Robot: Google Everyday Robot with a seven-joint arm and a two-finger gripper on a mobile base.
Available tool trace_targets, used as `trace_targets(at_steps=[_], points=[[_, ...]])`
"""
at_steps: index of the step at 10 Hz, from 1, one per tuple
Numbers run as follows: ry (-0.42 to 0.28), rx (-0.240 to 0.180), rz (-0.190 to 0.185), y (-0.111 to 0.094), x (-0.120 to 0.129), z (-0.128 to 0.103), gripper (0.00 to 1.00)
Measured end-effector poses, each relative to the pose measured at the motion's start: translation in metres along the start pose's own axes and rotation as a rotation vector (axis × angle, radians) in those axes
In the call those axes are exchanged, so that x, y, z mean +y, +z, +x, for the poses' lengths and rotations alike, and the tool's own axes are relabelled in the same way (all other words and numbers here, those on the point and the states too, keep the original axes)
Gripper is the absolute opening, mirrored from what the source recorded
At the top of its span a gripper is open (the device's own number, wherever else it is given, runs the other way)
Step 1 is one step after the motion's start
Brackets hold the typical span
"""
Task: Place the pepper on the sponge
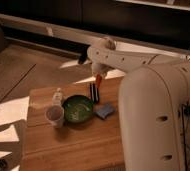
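An orange-red pepper [97,80] hangs point-down from my gripper [99,74], which is shut on its upper end. It is in the air above the back part of the wooden table [73,145], over the black ribbed object [94,92]. The blue-grey sponge [105,110] lies flat on the table to the right of the green bowl [78,108], below and slightly right of the pepper. My white arm [153,105] fills the right side of the view.
A white cup [55,116] stands left of the bowl, and a pale small bottle [57,95] stands behind it. The table's right edge is hidden behind my arm. Floor and a dark wall lie beyond.
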Motion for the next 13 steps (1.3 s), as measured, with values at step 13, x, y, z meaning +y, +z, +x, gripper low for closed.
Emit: trace_targets(at_steps=[13], points=[[-0.047,0.226,0.354,0.037,-0.107,0.119,0.00]])
